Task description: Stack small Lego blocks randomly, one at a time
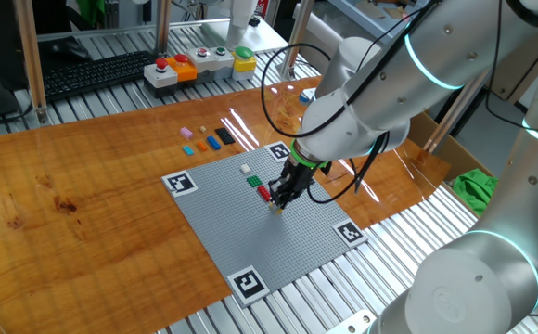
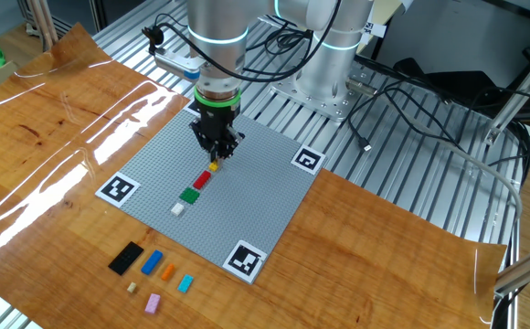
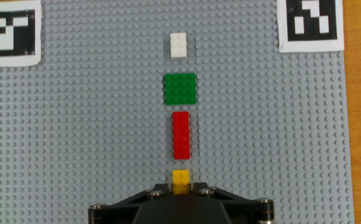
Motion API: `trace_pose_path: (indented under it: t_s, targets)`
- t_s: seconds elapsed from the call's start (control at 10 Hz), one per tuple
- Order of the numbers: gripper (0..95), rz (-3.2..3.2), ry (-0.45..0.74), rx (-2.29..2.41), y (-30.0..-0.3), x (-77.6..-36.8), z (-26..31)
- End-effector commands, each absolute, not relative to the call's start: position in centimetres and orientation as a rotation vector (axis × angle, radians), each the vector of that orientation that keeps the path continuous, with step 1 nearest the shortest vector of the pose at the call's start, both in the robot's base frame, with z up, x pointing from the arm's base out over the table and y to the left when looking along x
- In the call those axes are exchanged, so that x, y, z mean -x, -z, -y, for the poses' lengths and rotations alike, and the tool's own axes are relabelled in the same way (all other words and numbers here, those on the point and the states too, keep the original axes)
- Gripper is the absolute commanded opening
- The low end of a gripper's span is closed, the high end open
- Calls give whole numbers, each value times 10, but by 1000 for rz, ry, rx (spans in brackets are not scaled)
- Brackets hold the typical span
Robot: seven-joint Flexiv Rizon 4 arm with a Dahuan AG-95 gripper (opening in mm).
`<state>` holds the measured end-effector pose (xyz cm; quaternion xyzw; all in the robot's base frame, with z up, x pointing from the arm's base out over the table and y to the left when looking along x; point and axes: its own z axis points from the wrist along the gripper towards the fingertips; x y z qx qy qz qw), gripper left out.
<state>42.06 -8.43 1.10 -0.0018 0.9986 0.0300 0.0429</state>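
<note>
Pinching a yellow block (image 3: 180, 179) between its fingertips, the end effector (image 2: 216, 153) stands low over the grey studded baseplate (image 2: 247, 196), which lies on the wooden counter (image 2: 55, 137); in the hand view the yellow block sits at the near end of a straight row, just short of the red block (image 3: 180, 134), with the green block (image 3: 180, 88) beyond that and the white block (image 3: 178, 45) farthest out; the three placed blocks lie apart from one another with small gaps between; whether the yellow block already rests on the studs cannot be told. Square black-and-white marker tags (image 2: 118, 189) sit at the corners of the baseplate. Off the plate, on the bare wood, more blocks wait in a loose group: a black block (image 2: 126, 258), a blue block (image 2: 152, 262), an orange block (image 2: 167, 270), a cyan block (image 2: 185, 283), a pink block (image 2: 153, 302) and a tiny pale one (image 2: 131, 287). In one fixed view a box of coloured push buttons (image 1: 199, 62) stands at the far edge of the counter.
</note>
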Motion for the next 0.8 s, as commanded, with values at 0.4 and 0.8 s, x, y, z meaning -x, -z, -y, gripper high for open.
trace_pose_path:
  t_s: [0.4,0.8]
  targets:
    - [0,-3056,-98,-30,-9,-421,85]
    - [190,-3057,-103,-61,-10,-421,85]
